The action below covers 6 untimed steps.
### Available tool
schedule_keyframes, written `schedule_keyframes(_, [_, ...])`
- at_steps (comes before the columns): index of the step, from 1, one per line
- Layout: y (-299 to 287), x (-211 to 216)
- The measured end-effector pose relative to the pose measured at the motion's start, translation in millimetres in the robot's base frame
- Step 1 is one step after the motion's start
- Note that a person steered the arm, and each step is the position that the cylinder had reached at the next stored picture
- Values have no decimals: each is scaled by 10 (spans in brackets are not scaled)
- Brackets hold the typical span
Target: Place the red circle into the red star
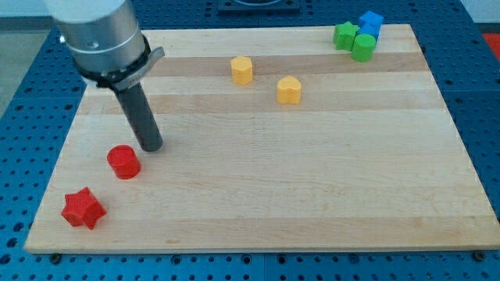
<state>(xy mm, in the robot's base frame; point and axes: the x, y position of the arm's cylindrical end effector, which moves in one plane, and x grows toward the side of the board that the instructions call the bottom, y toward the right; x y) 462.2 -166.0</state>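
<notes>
Board (pixel 258 179) of pale wood is seen filling most of the view, laid on a blue perforated bench (pixel 484 117). No pincer is fitted: the arm ends in a dark rod, so nothing can be released, clenched or grasped, and contact is by pushing only. My tip (pixel 152 147) is set down on the board towards the view's left.

Blocks are recorded relative to the tip:
- red star (pixel 83 208): well below the tip and to its left, near the board's lower left corner.
- red circle (pixel 123 161): just below and left of the tip, close beside it; the two do not touch. It lies between the tip and the star, apart from the star.
- yellow block (pixel 289 90) and a second yellow block (pixel 242 69): well to the right of the tip and above it, apart from each other.
- green block (pixel 344 35), green cylinder (pixel 363 47) and blue block (pixel 371 21): far right and above, clustered at the board's top right corner; the blue one is partly hidden.

Handling, judged: the circle appears to be a small, rigid, light disc with a smooth round wall. It is expected to slide easily and to roll off a push that is not centred. Contact is best made on its upper right side, opposite the star, so that the push line runs through its centre towards the star.

Writing: no brand, label or legible text is seen on blocks, board, bench or arm.
</notes>
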Motion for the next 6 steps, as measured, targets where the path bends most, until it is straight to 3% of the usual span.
schedule_keyframes(1, [-231, 99])
schedule_keyframes(6, [-258, 638])
